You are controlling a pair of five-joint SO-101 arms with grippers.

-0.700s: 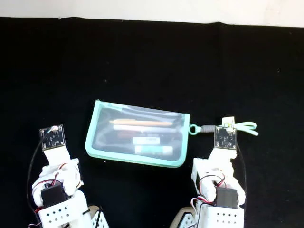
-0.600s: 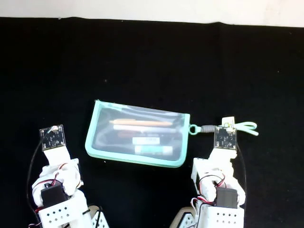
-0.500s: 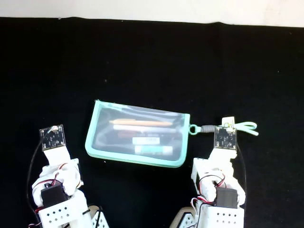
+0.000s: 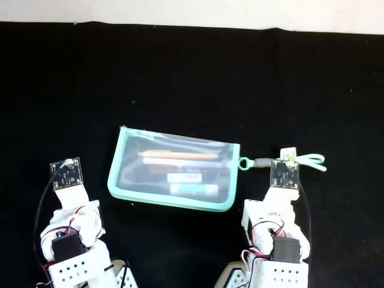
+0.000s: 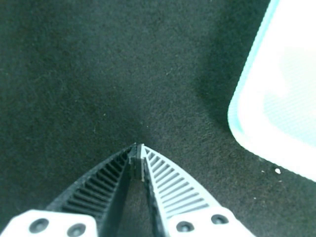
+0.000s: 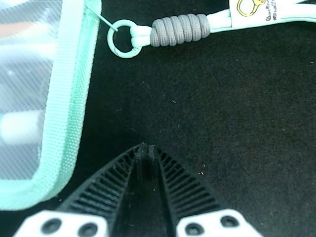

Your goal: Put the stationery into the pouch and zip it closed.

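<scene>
Pincer tips on my left arm, the left pincer (image 5: 137, 148), are pressed together with nothing between them, low over the black bench (image 5: 98, 64). From that wrist camera I see a rounded mint-edged corner of the pouch (image 5: 276, 98) lying near the tips but apart from them

Through the right wrist camera, the right pincer (image 6: 146, 148) is likewise closed tight on nothing. It sits just beside the pouch's woven mint border without touching it. At the pouch's corner a mint ring (image 6: 121, 34) hangs from a thin pull. A grey wound cord (image 6: 180, 27) runs from the ring into a pale strap (image 6: 256, 15) stretched out on the cloth. Through the clear wall I make out a white barrel (image 6: 19, 126) inside

From the high camera, the pouch lies flat in the middle of the bench, tilted slightly, between the left arm (image 4: 72, 222) and the right arm (image 4: 276, 228). An orange pencil (image 4: 177, 155) and several white and dark pens (image 4: 192, 189) lie lengthwise inside it. The strap trails off to the side past the right arm's wrist board. I cannot tell from here whether the zip is run fully home
</scene>
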